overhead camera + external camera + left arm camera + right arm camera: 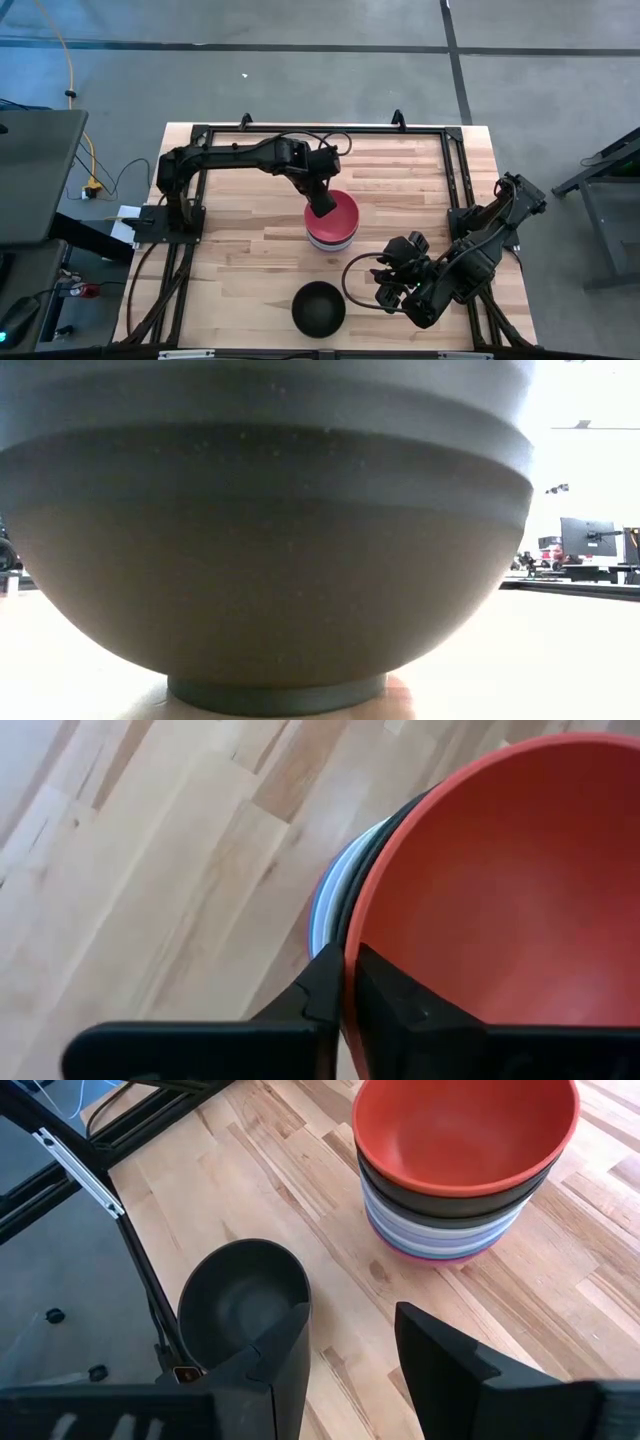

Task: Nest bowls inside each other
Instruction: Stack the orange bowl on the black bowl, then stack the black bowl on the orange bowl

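Low view: black bowl (270, 540) filling frame

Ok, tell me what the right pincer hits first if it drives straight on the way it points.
Probably the lone black bowl: the right pincer, open, has one finger at its rim already. The red-topped stack lies beyond; depth is unclear.
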Robot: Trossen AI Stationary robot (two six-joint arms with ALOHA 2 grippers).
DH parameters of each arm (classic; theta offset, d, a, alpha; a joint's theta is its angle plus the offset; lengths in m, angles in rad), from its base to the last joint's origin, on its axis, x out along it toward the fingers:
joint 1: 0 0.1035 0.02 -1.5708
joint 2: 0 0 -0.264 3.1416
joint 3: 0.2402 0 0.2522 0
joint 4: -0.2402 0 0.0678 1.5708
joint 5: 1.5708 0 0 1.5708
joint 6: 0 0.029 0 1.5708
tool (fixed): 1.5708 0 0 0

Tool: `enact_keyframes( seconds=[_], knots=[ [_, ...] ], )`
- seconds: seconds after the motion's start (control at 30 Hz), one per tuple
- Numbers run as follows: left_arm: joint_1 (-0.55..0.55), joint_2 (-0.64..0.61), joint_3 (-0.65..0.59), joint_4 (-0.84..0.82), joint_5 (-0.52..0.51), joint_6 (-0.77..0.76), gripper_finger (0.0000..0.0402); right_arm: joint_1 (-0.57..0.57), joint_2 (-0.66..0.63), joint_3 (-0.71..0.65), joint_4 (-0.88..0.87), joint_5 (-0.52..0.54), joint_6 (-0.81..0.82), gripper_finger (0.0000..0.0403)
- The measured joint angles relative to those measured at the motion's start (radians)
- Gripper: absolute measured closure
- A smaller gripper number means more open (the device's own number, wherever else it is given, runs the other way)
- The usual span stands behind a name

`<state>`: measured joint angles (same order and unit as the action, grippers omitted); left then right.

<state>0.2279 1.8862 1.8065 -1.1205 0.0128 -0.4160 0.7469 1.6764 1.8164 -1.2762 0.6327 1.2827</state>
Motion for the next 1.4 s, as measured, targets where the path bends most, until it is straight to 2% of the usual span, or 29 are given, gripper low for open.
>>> enact_keyframes(
  seconds=[0.27, 0.4, 0.5, 0.6, 0.77, 0.83, 0.9, 1.1, 1.23, 1.4],
  knots=[
    [0.0, -0.003, 0.004, 0.016, 0.011, 0.005, 0.029, 0.0, 0.0, 0.0, -0.013, 0.0, 0.0, 0.0263],
    [0.0, -0.009, 0.056, 0.018, 0.043, 0.032, 0.024, 0.0, 0.0, 0.0, -0.019, 0.0, 0.009, 0.0263],
    [0.0, -0.009, 0.119, -0.015, 0.066, 0.059, 0.021, -0.002, 0.0, 0.0, -0.055, -0.048, 0.125, 0.0263],
    [-0.002, -0.009, 0.208, -0.149, 0.051, 0.118, 0.0191, -0.008, 0.018, 0.002, -0.096, -0.127, 0.252, 0.0263],
    [-0.018, -0.033, 0.308, -0.41, -0.08, 0.188, 0.0184, -0.015, 0.098, 0.002, -0.128, -0.251, 0.373, 0.0263],
    [-0.027, -0.074, 0.31, -0.445, -0.101, 0.192, 0.0186, -0.026, 0.142, 0.001, -0.103, -0.3, 0.369, 0.0263],
    [-0.03, -0.125, 0.297, -0.45, -0.1, 0.196, 0.0189, -0.04, 0.186, 0.001, -0.053, -0.336, 0.315, 0.0263],
    [-0.056, -0.319, 0.276, -0.443, -0.114, 0.16, 0.019, -0.076, 0.283, 0.0, 0.158, -0.375, -0.008, 0.0263],
    [-0.08, -0.451, 0.237, -0.444, -0.177, 0.06, 0.019, -0.105, 0.282, 0.0, 0.124, -0.39, -0.055, 0.0263],
    [-0.153, -0.617, 0.157, -0.446, -0.267, -0.093, 0.019, -0.173, 0.282, 0.0, 0.106, -0.505, -0.077, 0.0263]
  ],
)
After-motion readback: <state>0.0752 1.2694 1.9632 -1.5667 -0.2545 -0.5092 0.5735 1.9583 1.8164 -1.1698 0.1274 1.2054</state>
